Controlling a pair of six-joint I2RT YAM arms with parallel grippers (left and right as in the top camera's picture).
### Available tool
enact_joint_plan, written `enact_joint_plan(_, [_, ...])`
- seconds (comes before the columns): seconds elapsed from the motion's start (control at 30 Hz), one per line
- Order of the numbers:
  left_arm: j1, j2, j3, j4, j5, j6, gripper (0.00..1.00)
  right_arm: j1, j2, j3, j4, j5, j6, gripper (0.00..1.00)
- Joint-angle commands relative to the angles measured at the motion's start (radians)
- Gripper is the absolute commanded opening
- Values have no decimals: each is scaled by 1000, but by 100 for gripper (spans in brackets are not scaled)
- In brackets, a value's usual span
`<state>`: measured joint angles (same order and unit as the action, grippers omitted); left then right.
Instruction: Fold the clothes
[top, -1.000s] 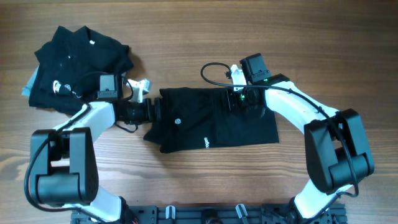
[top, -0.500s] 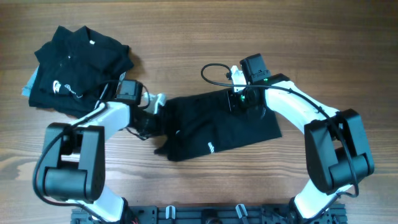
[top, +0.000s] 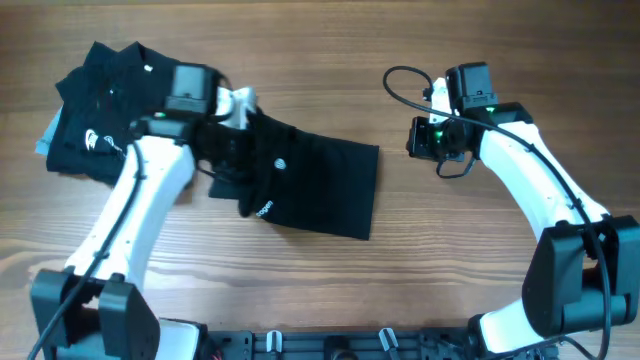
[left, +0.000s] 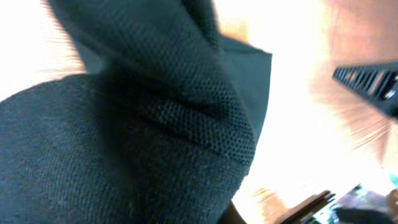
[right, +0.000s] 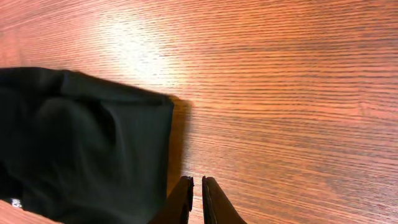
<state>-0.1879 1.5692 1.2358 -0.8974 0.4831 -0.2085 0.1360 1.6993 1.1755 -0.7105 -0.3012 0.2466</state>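
A folded black shirt (top: 320, 185) lies slanted on the wood at centre-left, with a small white logo near its left end. My left gripper (top: 238, 142) is shut on that bunched left end. In the left wrist view black fabric (left: 143, 130) covers the left and middle of the frame and hides the fingers. A rumpled pile of black shirts (top: 110, 110) sits at the far left, just beyond the left arm. My right gripper (top: 418, 140) hovers over bare wood to the right of the folded shirt (right: 81, 143). It is shut (right: 197, 194) with nothing between its fingers.
Something light blue (top: 45, 138) pokes out from under the pile at the left edge. A black cable (top: 405, 80) loops beside the right wrist. The arm bases and a black rail (top: 330, 345) line the table's front edge.
The left gripper shut on the folded shirt's left end and dragged it up and left toward the pile. The right gripper came off the shirt and moved right, staying shut.
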Motion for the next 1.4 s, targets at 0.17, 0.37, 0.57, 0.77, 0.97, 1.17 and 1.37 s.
enact_joint_plan(0.17, [-265, 172, 8, 163, -177, -199, 9, 0, -8, 17, 2, 18, 15, 11])
enact_joint_plan(0.37, [-369, 205, 8, 279, -183, -268, 19, 0, -8, 16, 3, 18, 15, 11])
enact_joint_plan(0.57, [-434, 219, 8, 363, -188, -324, 49, 0, -8, 16, 2, 17, 15, 16])
enact_joint_plan(0.77, [-437, 215, 10, 376, -113, -331, 48, 1, -8, 16, -8, -21, 0, 33])
enact_joint_plan(0.97, [-403, 186, 16, 473, -35, -336, 37, 3, -8, 16, -19, 28, 7, 43])
enact_joint_plan(1.17, [-444, 187, 15, 499, -39, -346, 35, 1, -8, 16, -23, 55, 16, 44])
enact_joint_plan(1.37, [-386, 155, 16, 386, -38, -295, 46, 1, -9, 16, -33, -22, -60, 46])
